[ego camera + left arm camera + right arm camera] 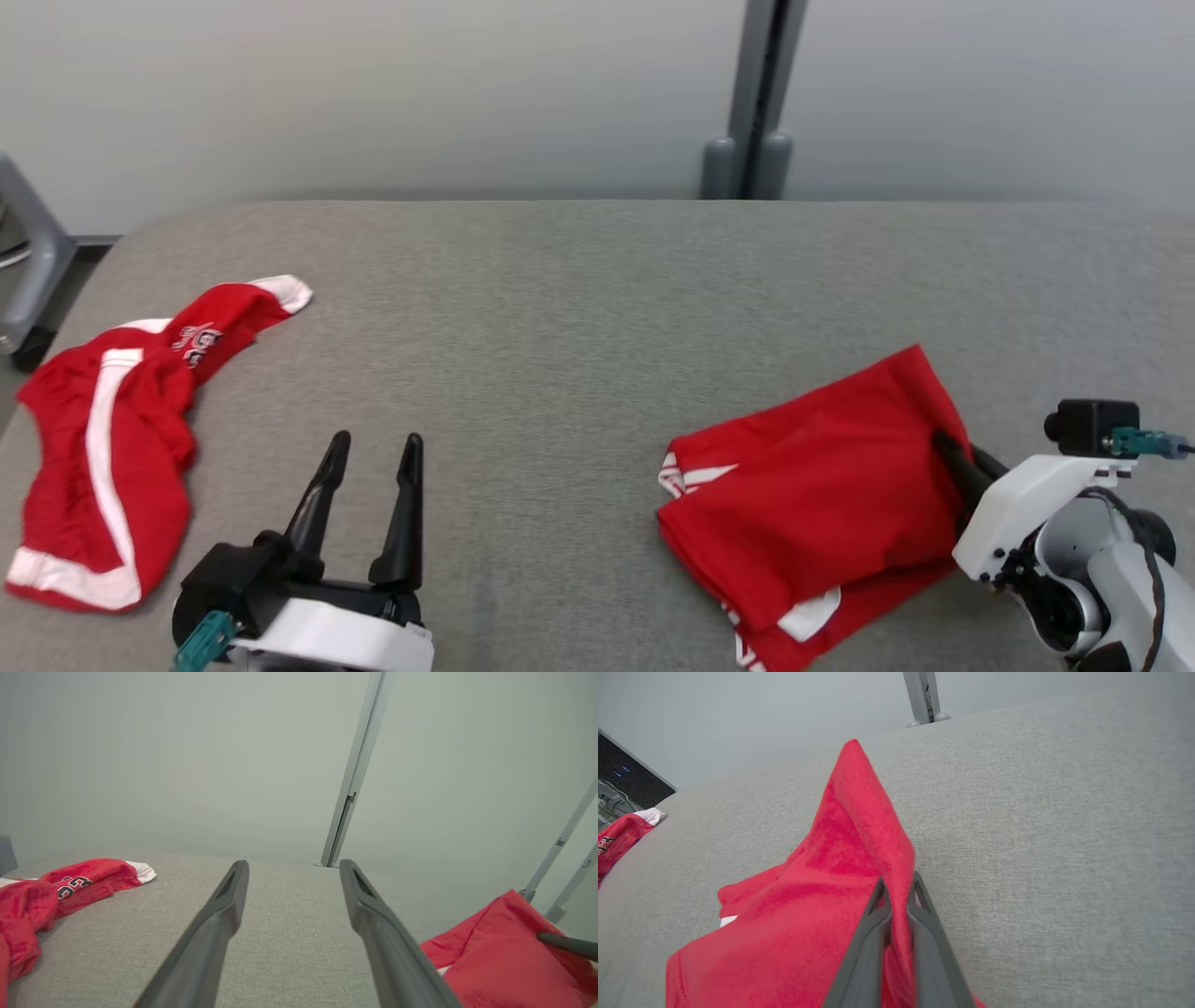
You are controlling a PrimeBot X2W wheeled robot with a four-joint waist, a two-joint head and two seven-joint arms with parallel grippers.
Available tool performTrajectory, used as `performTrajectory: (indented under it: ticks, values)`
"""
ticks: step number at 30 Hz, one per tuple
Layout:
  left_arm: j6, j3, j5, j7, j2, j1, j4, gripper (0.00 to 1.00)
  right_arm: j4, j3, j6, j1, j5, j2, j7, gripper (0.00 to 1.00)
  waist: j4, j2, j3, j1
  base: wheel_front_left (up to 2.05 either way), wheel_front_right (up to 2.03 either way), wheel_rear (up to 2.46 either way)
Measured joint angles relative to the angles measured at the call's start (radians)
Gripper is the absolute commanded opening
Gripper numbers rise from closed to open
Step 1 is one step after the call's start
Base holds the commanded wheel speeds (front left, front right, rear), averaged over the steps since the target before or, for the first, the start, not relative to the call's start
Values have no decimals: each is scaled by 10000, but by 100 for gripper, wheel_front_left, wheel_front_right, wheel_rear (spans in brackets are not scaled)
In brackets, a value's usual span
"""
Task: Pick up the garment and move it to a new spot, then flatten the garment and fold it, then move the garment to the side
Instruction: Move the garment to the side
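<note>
Lower corner of the folded red garment (812,485) cut off by the head view's bottom edge, right gripper (897,884) fingertips sunk in its cloth, lettering (198,342) on the crumpled red garment (103,439) too creased to read, grey frame (33,261) cropped at left.

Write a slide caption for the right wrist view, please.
Right end effector pinching an upright fold of the red garment lying on the grey table.

Folded red garment (812,485) with white trim on the grey table (560,308).
It lies at the table's right front in loose layers; the right edge is raised in a peak, and white bands show at left and bottom.
</note>
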Motion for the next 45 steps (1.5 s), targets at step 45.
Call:
performTrajectory:
  ticks: [45]
  values:
    - [-284, -767, 690, 671, 838, -2290, -430, 100, 5791, -136, 2, -6756, -679, -345, -3254, 0, -3706, 0, 3834, 0, 0, 0, 0]
